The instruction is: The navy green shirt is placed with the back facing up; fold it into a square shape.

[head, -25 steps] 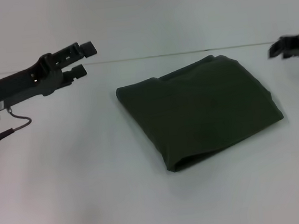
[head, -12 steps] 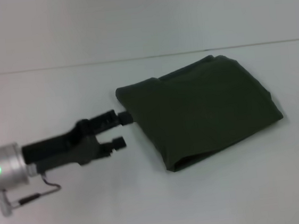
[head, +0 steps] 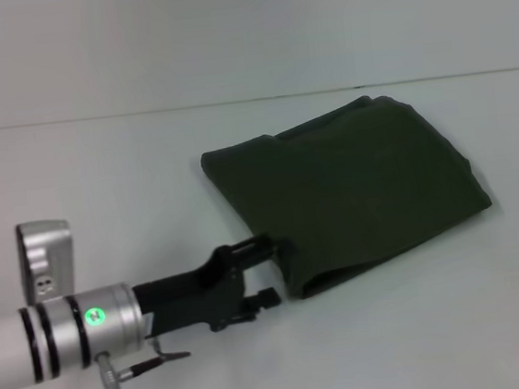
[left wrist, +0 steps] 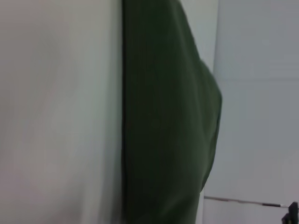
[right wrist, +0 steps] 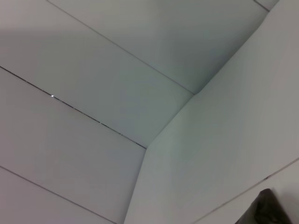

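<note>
The navy green shirt point(head: 352, 189) lies folded into a rough square on the white table, plain side up, its folded edge toward the front. My left gripper point(head: 269, 270) is at the shirt's near left corner. It is open, with its upper finger point(head: 254, 247) against the cloth edge and its lower finger point(head: 263, 298) on the table beside it. Nothing is held. The left wrist view shows the shirt point(left wrist: 168, 116) close up as a long dark green band. My right gripper is out of the head view.
The white table point(head: 100, 174) spreads around the shirt, and its back edge meets a pale wall point(head: 242, 29). The right wrist view shows wall panels point(right wrist: 93, 93) and a small dark shape point(right wrist: 267, 210) in one corner that I cannot identify.
My left arm swung from the back left down to the shirt's near left corner. The right gripper, seen at the far right a second ago, has left the head view. The shirt lies unchanged.
</note>
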